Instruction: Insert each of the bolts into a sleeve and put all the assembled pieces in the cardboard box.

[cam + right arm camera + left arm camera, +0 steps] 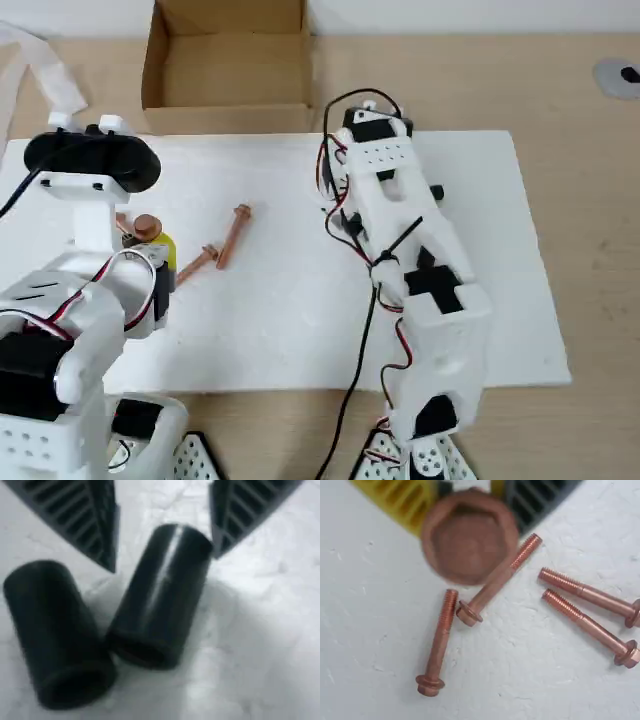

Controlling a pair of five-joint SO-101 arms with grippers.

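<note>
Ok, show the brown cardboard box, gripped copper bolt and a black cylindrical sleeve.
brown cardboard box (225,94), high view, near wall.
gripped copper bolt (470,542), left wrist view, head.
black cylindrical sleeve (165,590), right wrist view, side.

— What's in your left gripper (470,494)?
— A copper flanged hex-head bolt (469,539), head facing my camera, pinched between my yellow finger (402,500) and black finger (535,497).
— And underneath?
— Four loose copper threaded bolts on the white textured sheet (370,630). One pair (438,642) (497,580) lies head against shank. The second pair (590,592) (590,627) lies side by side, just apart.
</note>
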